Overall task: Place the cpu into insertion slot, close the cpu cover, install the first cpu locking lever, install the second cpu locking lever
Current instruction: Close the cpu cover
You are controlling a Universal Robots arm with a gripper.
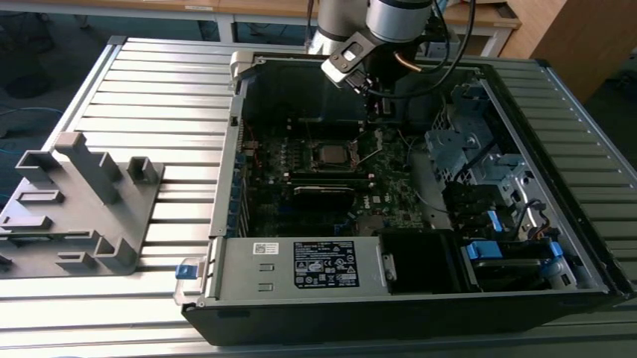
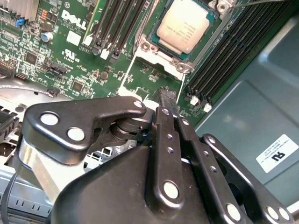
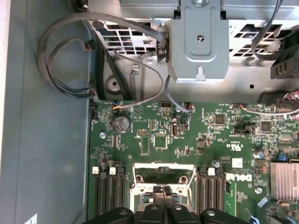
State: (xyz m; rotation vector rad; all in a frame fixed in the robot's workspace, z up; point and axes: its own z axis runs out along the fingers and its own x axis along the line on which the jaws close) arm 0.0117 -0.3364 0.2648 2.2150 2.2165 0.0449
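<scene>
Gripper: jaws pressed together, gripping nothing, above the motherboard, near its socket edge.
Cpu: lying flat in the motherboard's socket, silver top exposed, apart from the jaws.

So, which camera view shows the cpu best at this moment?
The second wrist view: the cpu lies close with nothing in front, its silver top plain. In the exterior view it is just a small square on the board. In the first wrist view the gripper blocks that spot, so I cannot make it out.
</scene>
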